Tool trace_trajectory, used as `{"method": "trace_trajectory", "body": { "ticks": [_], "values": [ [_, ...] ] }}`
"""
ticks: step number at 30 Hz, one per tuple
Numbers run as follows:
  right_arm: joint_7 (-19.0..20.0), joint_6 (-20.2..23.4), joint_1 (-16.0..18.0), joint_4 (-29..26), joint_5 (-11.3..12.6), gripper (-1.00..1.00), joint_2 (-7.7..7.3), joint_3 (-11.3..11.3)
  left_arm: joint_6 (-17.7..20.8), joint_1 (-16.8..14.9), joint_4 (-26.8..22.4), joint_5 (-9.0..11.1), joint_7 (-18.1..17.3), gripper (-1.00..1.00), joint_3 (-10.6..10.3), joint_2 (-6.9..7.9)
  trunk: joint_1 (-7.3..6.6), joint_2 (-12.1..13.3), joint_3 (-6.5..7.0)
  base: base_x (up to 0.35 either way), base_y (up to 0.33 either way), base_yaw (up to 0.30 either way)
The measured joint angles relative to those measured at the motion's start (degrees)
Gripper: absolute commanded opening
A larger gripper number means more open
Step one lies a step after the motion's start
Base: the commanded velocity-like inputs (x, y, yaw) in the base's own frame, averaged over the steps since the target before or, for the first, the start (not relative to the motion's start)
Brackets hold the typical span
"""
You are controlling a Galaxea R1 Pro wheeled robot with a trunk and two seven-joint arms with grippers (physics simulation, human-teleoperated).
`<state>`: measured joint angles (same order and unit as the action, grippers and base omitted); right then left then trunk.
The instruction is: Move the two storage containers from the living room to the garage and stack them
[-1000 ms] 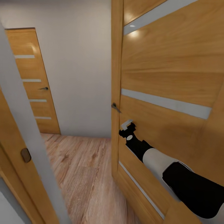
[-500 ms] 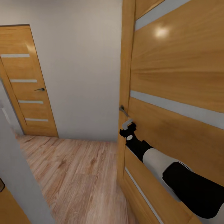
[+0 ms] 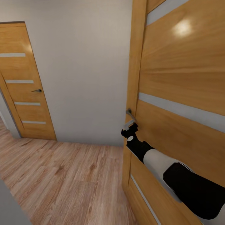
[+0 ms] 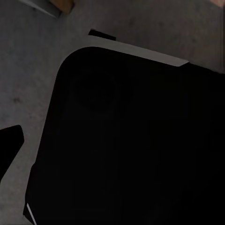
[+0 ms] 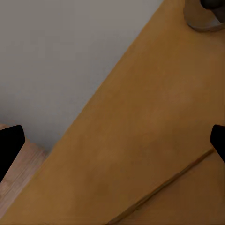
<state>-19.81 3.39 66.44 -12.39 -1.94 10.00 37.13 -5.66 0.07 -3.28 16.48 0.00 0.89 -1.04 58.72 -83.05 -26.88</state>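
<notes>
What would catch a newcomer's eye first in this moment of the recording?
The big wooden door with pale glass slits fills the right of the head view, and the right arm reaches toward it, the right gripper just under the metal door handle. Beyond lie a light wood-plank floor, a plain white wall and a second matching door, closed, at the far left.

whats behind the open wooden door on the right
Past the edge of the open door, a plain white wall, wood-plank floor and a closed door show. What lies directly behind the door panel is covered. The right claw sits by its handle.
</notes>
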Motion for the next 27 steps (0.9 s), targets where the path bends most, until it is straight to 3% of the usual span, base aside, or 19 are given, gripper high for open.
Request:
{"method": "trace_trajectory", "body": {
  "ticks": [9, 14, 27],
  "values": [
    [-0.8, -0.2, 0.0, 0.0, 0.2, 1.00, -0.30, 0.2, 0.0, 0.0, 0.0, 0.0, 0.0, 1.00, 0.0, 0.00, 0.01, 0.0, 0.00, 0.010, 0.000, 0.000],
    [-1.9, -0.4, 0.0, 0.0, -0.1, 1.00, -3.82, -0.2, 0.0, 0.0, 0.0, 0.0, 0.0, 1.00, 0.0, 0.00, 0.01, 0.0, 0.01, 0.000, 0.000, 0.000],
    [-2.8, -0.5, 0.0, 0.0, 0.0, 1.00, -8.06, 0.1, 0.0, 0.0, 0.0, -0.1, 0.0, 1.00, 0.0, 0.00, 0.01, 0.0, 0.00, 0.000, 0.000, 0.000]
  ]
}}
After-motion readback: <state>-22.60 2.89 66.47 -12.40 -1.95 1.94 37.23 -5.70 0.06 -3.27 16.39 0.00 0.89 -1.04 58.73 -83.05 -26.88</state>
